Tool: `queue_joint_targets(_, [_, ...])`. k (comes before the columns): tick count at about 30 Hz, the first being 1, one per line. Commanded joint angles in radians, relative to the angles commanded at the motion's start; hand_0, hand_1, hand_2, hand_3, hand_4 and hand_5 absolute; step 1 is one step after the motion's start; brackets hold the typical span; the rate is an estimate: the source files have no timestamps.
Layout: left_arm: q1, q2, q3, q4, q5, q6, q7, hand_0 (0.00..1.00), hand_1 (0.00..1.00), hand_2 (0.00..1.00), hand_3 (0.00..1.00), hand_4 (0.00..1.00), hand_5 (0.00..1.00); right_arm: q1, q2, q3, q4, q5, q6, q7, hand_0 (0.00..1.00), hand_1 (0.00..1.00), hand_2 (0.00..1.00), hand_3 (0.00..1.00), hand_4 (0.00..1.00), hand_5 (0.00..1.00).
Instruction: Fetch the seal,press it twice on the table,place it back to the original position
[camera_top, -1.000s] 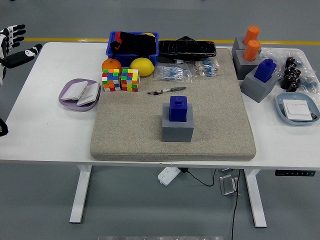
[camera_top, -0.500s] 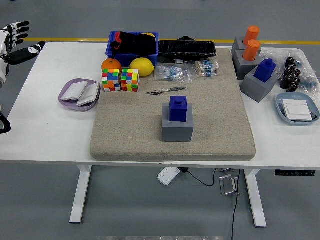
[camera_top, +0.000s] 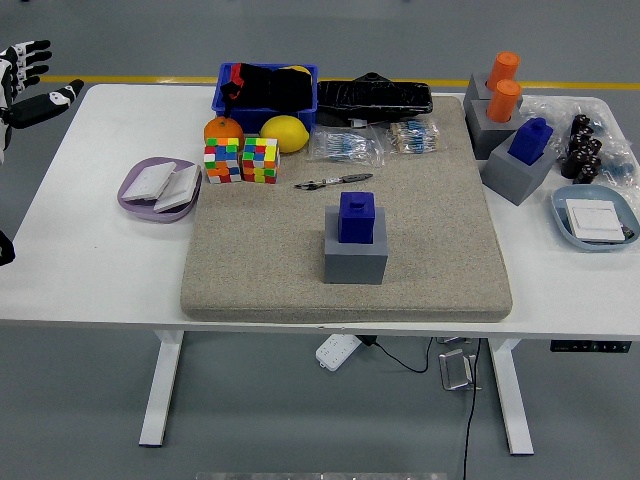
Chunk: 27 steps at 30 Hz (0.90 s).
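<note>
The blue seal stands upright in its grey block holder in the middle of the beige mat. My left hand is at the far left edge of the picture, off the table's back left corner, with its fingers spread and holding nothing. It is far from the seal. My right hand is not in view.
Two colour cubes, an orange, a lemon, a blue bin and a pen lie at the mat's back. A purple dish sits left. Grey holders with orange and blue seals stand back right, above a blue dish.
My left hand has drifted slightly at the left edge, staying off the table. Nothing on the table has moved.
</note>
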Motion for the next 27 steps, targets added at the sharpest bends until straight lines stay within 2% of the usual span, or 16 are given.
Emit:
queue_joint_targets(2, [0.0,0.001,0.0,0.0,0.0,0.0,0.0,0.86,0.854,0.859,0.848,0.787,0.16,0.0,0.0,0.002,-0.001,-0.008,-0.001,0.0,0.372,0.235,0.233,0.286,0.891,0.6])
queue_joint_targets(3, [0.0,0.001,0.0,0.0,0.0,0.0,0.0,0.86,0.854,0.858,0.848,0.788,0.164,0.0,0.0,0.003,-0.001,-0.01,-0.002,0.001,0.195,0.104,0.157,0.191,0.915,0.624])
queue_joint_targets(8, [0.001,0.002,0.0,-0.002,0.001,-0.001,0.0,0.86,0.854,0.858,0.848,0.788,0.164,-0.001,0.001,0.008,-0.003,-0.024,-0.02,0.02,0.195,0.104,0.157,0.191,0.915,0.624])
queue_joint_targets(9, [0.002,0.002,0.001,-0.002,0.001,-0.001,0.0,0.86,0.854,0.859,0.847,0.787,0.165,-0.001,0.002,0.01,-0.003,-0.028,-0.027,0.027,0.077,0.017,0.085,0.112,0.856,0.477])
queue_joint_targets(14, [0.004,0.002,0.001,-0.003,0.002,-0.002,0.0,0.86,0.854,0.859,0.847,0.787,0.165,-0.002,0.004,0.021,-0.003,-0.046,-0.079,0.064,0.077,0.017,0.085,0.112,0.856,0.477])
queue_joint_targets(15, [0.005,0.002,0.001,-0.003,0.002,-0.002,0.0,0.86,0.854,0.859,0.848,0.791,0.173,-0.002,0.004,0.024,-0.003,-0.047,-0.086,0.068,0.002,0.002,0.026,0.037,0.872,0.462])
queue_joint_targets(20, [0.007,0.001,0.001,-0.002,0.002,-0.008,-0.001,0.86,0.854,0.859,0.848,0.791,0.173,-0.005,0.006,0.041,0.0,-0.038,-0.102,0.096,0.002,0.002,0.026,0.037,0.872,0.462])
queue_joint_targets(21, [0.007,0.001,0.001,-0.002,0.002,-0.009,0.0,0.86,0.854,0.859,0.847,0.791,0.171,-0.005,0.006,0.052,0.001,-0.05,-0.107,0.104,0.002,0.002,0.002,0.002,0.818,0.399])
queue_joint_targets(26, [0.008,0.001,-0.001,-0.001,0.002,-0.011,0.0,0.86,0.854,0.859,0.847,0.791,0.171,-0.003,0.006,0.097,0.005,-0.078,-0.143,0.157,0.002,0.002,0.002,0.002,0.818,0.399])
queue_joint_targets(27, [0.008,0.0,-0.002,-0.001,0.002,-0.012,0.0,0.86,0.854,0.859,0.847,0.793,0.171,-0.003,0.006,0.098,0.006,-0.076,-0.152,0.162,0.002,0.002,0.002,0.002,0.825,0.134])
